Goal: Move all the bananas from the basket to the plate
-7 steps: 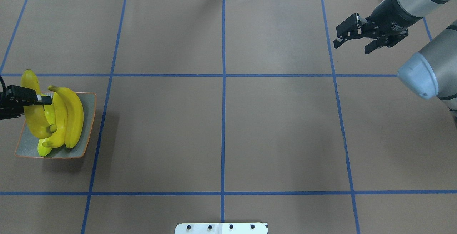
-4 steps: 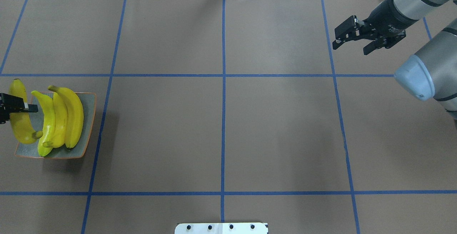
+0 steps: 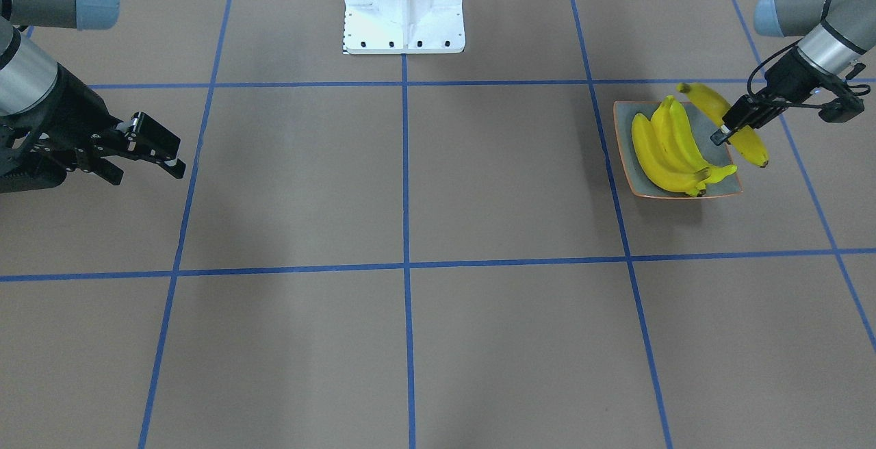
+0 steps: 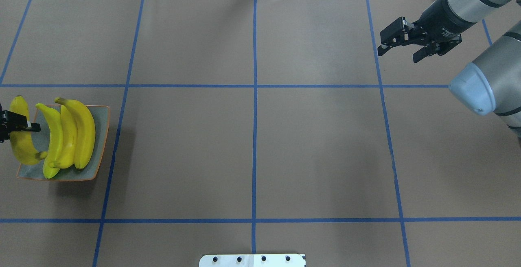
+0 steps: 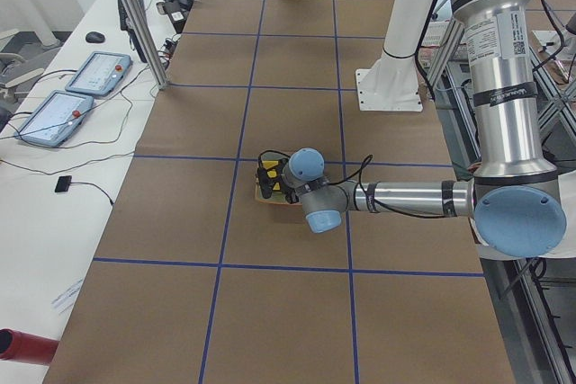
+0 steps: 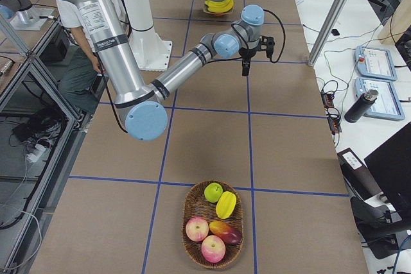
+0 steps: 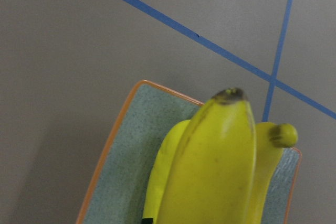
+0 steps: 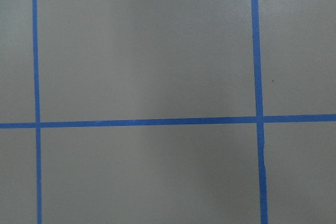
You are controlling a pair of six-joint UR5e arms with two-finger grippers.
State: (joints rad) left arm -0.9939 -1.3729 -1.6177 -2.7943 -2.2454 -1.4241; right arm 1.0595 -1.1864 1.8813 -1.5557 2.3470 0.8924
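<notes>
Three bananas point(image 4: 69, 136) lie on plate point(image 4: 101, 124); 4th banana point(image 4: 20, 149), clamped in left pincer point(image 4: 29, 127), overhangs plate's outer edge. Prob. last step. Next: shift inboard, lower, release. Right pincer point(image 4: 398, 54) apart, idle.

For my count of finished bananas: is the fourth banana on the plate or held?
Held: the left claw grips the fourth banana at the plate's edge; three other bananas lie on the plate. Contact: cannot tell.

We are holding our left arm stretched out low over the table, wrist angled down, our left gripper point(image 3: 724, 131) clamped across a banana point(image 3: 703, 100). We are keeping our right arm raised and apart, the right gripper point(image 4: 398, 54) hanging with jaws spread.
</notes>
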